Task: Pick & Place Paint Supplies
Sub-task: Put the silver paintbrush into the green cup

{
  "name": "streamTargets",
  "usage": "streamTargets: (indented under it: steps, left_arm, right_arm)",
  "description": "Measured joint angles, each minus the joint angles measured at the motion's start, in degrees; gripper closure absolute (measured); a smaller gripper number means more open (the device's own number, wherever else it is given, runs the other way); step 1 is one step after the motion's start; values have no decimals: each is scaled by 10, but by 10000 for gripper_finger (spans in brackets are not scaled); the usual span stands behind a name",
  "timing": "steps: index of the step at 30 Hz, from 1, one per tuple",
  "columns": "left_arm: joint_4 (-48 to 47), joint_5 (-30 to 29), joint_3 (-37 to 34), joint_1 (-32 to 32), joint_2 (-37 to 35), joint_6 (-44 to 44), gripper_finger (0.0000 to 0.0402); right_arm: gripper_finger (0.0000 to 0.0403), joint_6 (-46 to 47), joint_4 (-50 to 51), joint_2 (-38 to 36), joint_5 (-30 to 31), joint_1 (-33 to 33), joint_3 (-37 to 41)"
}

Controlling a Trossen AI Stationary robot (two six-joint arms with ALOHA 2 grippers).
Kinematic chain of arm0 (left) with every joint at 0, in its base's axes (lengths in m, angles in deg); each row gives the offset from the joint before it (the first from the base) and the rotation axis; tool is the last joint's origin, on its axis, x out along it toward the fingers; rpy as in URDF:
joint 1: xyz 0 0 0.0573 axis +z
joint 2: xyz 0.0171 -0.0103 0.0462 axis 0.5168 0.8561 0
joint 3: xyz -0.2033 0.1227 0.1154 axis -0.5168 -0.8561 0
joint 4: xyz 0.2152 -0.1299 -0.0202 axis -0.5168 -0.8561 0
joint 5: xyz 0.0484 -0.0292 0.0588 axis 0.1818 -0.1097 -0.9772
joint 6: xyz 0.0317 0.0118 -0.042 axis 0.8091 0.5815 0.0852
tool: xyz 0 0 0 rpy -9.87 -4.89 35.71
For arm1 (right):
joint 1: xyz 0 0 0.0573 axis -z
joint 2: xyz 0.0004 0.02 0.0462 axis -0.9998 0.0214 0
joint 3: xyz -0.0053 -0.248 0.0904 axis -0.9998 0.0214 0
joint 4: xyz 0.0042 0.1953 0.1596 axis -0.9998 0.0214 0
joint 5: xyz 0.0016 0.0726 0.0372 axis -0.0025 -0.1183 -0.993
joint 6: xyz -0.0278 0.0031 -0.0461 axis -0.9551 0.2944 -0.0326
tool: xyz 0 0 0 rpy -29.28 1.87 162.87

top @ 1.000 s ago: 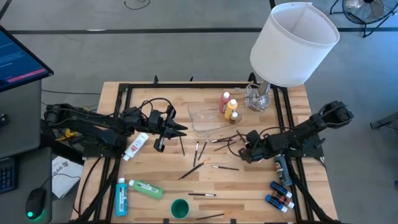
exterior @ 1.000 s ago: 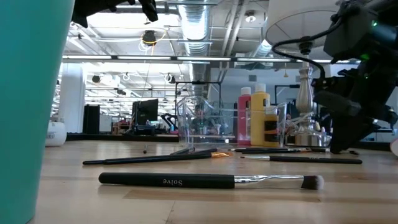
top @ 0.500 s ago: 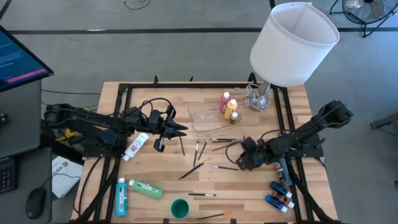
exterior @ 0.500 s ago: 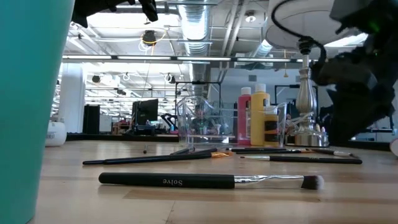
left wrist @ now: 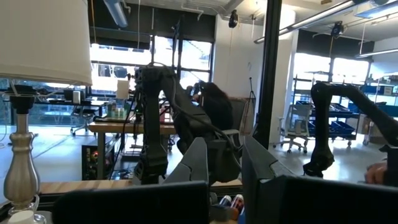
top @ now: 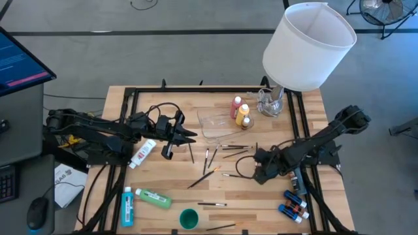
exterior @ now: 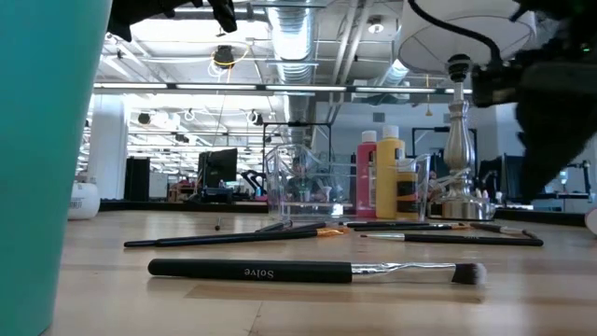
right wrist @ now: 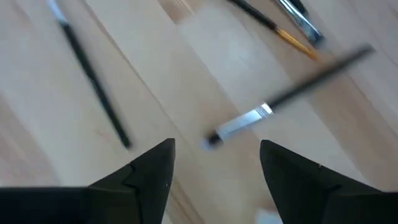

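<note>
While the left gripper hangs with fingers parted above the table's left-centre, beside the clear tray, the right gripper points down over a brush right of centre, its fingers spread to either side of the brush's metal ferrule and holding nothing.

Edges: a black frame runs along the table's far, left and right sides. The lamp overhangs the far right corner.

Open room: bare wood lies between the scattered brushes and the near edge, and on the near right between the right gripper and the tiny bottles.

Counts, high view:
- Three bottles, pink, yellow and a smaller one, stand touching by the tray's right side.
- A white-labelled bottle lies on the left edge.
- A blue bottle and a green bottle lie near the left front corner.
- One green cup stands at the near edge.
- Roughly ten brushes lie loose across the centre; one near brush reads "Solve".
- The tiny bottles' number cannot be told.
</note>
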Motion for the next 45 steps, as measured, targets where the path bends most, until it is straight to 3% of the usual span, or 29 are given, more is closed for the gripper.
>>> streamTargets:
  steps: [7,17,25,35,42,45]
  left_arm:
    - [0,0,0,0,0,0,401]
    - [0,0,0,-6,0,-2,401]
    - [1,0,0,-6,0,-2,400]
    - [2,0,0,-6,0,-2,400]
    - [2,0,0,-6,0,-2,400]
    - [2,0,0,-6,0,-2,400]
  right_arm:
    - [225,109,85,0,3,-4,-1]
    - [391,109,77,8,2,30,-1]
    - [392,107,80,20,-15,52,1]
    - [401,50,20,99,-61,56,-1]
    - [401,34,53,131,-63,59,-46]
    - [402,17,10,131,-62,59,-66]
